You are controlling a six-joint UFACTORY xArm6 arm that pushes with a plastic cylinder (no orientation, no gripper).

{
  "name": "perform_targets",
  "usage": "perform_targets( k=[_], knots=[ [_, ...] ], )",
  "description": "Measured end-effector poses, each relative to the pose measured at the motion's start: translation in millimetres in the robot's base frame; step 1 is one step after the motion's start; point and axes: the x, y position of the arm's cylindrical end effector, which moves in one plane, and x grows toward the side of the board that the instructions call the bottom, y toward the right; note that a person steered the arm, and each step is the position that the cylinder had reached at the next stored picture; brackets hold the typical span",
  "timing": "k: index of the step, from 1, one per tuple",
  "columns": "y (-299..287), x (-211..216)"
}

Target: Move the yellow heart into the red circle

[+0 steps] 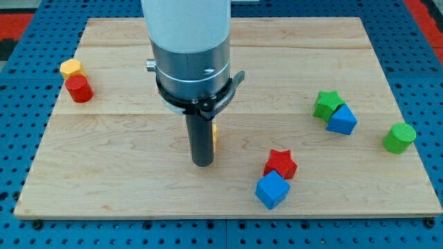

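My tip (202,164) rests on the board a little left of its middle. A yellow block, likely the yellow heart (214,137), is almost wholly hidden behind the rod; only a thin sliver shows at the rod's right side, touching it. The red circle (79,89), a red cylinder, stands near the view's left edge, far left of my tip. A yellow hexagon block (70,68) touches the red circle on its upper left.
A red star (280,164) and a blue cube (271,190) sit together right of my tip. A green star (327,104) and a blue block (342,120) touch at the right. A green cylinder (399,137) stands near the right edge.
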Motion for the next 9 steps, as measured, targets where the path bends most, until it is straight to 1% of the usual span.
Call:
perform_targets(
  k=[2,3,4,5,6,8,9],
  knots=[
    [-4,-4],
    [-62,-4],
    [-48,-4],
    [49,-4],
    [52,-24],
    [-129,-91],
    [-188,-97]
  ],
)
